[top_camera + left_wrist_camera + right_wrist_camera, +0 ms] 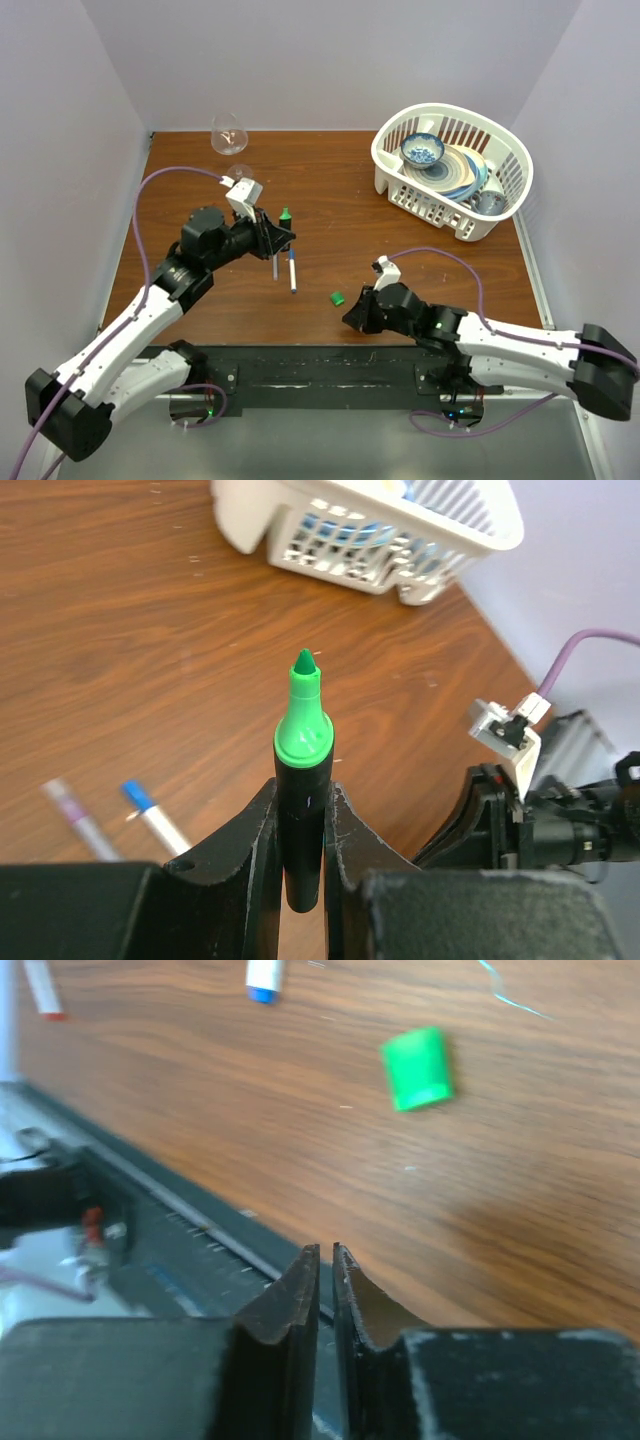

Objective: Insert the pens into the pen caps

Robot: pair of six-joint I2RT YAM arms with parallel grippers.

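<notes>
Your left tool (300,820) grasps the black marker (302,730); your right tool (326,1260), clenched empty, sits by the green cap (418,1068): graze it and it could skid away.

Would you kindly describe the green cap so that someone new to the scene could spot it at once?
On the wooden table, look near the front edge, ahead of the right hand. The green cap lies alone on bare wood, right of the blue-tipped white pen. It is short and stubby, and the only loose green thing; the green-tipped marker is gripped in the left hand.
</notes>
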